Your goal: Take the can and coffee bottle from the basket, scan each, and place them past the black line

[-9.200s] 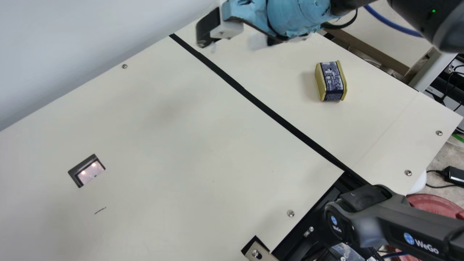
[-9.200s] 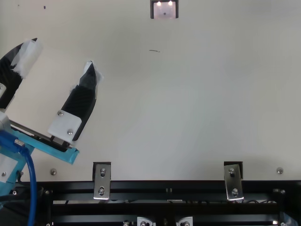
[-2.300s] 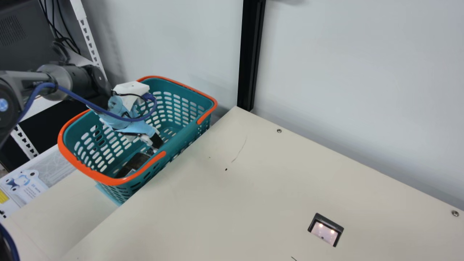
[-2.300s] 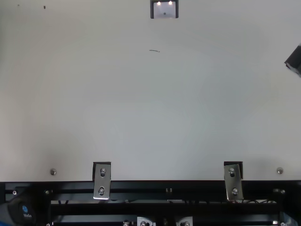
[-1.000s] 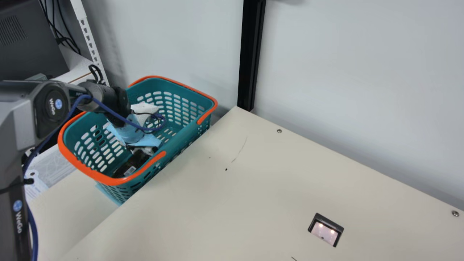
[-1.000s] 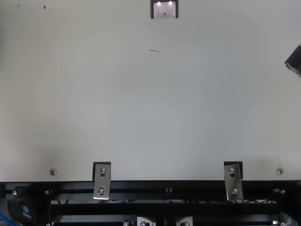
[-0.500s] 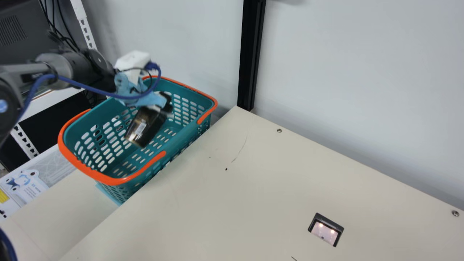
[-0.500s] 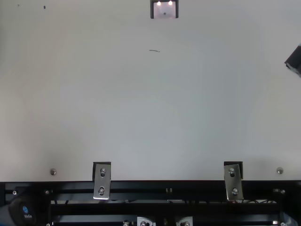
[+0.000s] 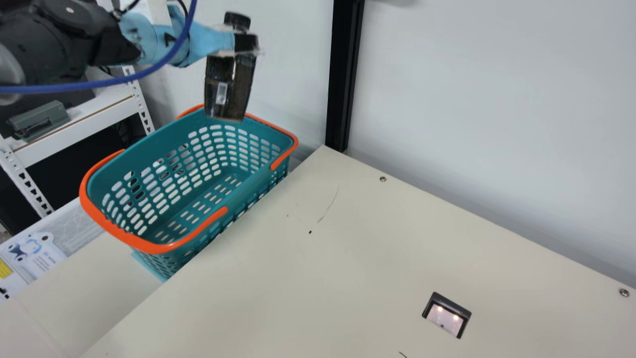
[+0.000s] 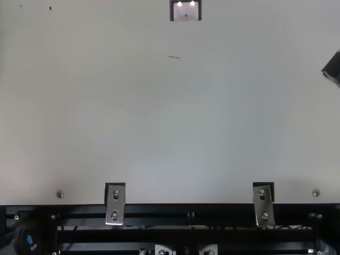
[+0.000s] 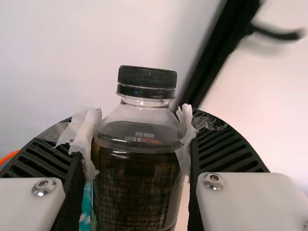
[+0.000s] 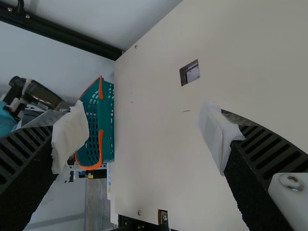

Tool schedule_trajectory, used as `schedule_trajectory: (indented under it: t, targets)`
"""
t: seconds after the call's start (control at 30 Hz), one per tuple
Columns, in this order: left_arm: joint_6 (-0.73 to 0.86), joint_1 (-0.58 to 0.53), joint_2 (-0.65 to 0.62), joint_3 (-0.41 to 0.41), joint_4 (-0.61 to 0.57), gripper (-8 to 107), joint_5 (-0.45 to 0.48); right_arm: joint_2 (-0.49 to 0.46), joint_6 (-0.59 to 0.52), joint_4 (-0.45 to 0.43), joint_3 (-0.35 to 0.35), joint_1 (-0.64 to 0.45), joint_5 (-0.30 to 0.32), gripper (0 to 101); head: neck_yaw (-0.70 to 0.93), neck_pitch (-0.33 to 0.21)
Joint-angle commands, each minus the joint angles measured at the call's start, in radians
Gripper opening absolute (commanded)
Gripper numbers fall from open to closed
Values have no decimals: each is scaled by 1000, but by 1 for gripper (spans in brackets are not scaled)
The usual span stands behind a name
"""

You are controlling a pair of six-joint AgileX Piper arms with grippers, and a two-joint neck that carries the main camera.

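Above the teal plastic basket with orange rim and handles (image 9: 134, 241), we see the clear coffee bottle with dark contents and a ribbed black cap (image 9: 228, 89), hanging cap uppermost and slightly tilted. Our left gripper (image 11: 138, 118) pinches it at the shoulder, a ribbed black finger on either side; our right gripper (image 12: 144, 132), over the cream table (image 12: 159, 159), has its fingers spread, nothing between them.

We judge the bottle fairly heavy for its size, weighted low and liable to swing. Its smooth wall, probably thin plastic, should give a little when squeezed and could slip where it narrows; a hold lower, on the straighter body, would likely be steadier for the trip to the dark-framed scanner window (image 9: 447, 315).

Frayed white tape on the fingertips hides part of the contact. The left wrist view cuts off the bottle's base, and the main view crops our left arm. A pale patch marks the bottle's side, though we cannot tell whether it is the barcode.
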Motion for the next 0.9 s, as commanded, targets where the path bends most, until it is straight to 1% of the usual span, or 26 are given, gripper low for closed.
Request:
schedule_trajectory:
  t: [0.0,0.23,0.57,0.87]
  targets:
    - [-27,-32,-50,12,-82,10,0,0,0,0,0,0,0,101,11,-31]
    - [-112,-152,-156,70,-188,10,-7,0,0,0,0,0,0,101,11,-31]
    - [-211,-347,-264,162,-258,10,-81,0,0,0,0,0,0,101,6,-29]
    - [-287,-509,-310,226,-323,10,-135,0,0,0,0,0,0,101,-132,-2]
